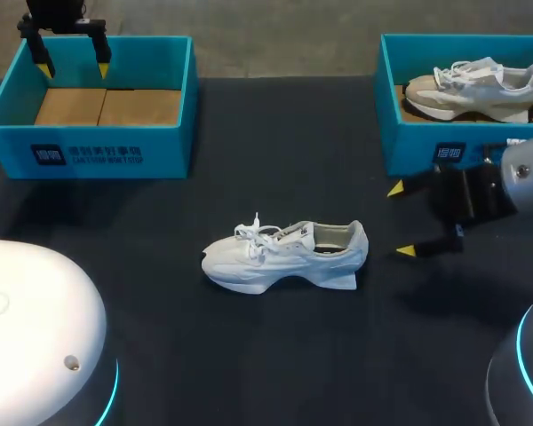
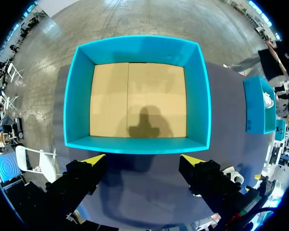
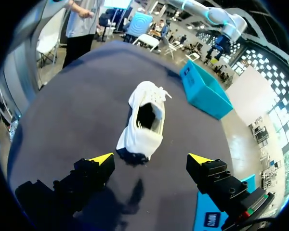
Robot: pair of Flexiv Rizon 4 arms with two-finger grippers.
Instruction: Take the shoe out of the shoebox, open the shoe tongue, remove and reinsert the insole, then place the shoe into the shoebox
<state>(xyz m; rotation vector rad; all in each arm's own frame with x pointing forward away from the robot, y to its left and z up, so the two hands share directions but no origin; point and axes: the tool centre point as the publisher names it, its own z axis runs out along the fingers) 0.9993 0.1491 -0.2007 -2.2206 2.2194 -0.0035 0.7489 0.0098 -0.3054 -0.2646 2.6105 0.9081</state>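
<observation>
A white shoe (image 1: pixel 284 256) lies on its sole in the middle of the dark table, toe to the left; the right wrist view has the shoe (image 3: pixel 143 120) heel-first, its opening showing. My right gripper (image 1: pixel 401 220) hovers open just right of the heel, and in its own view the right gripper (image 3: pixel 151 159) holds nothing. My left gripper (image 1: pixel 71 62) hangs open over the near wall of an empty blue shoebox (image 1: pixel 93 93) at the back left. Ahead of the left gripper (image 2: pixel 143 160), the shoebox (image 2: pixel 139 94) shows only its bare cardboard floor.
A second blue shoebox (image 1: pixel 466 98) at the back right holds a beige shoe (image 1: pixel 475 89). Only the white shoe occupies the table's dark middle. My arms' white bases sit at the front left (image 1: pixel 35 328) and front right (image 1: pixel 524 373).
</observation>
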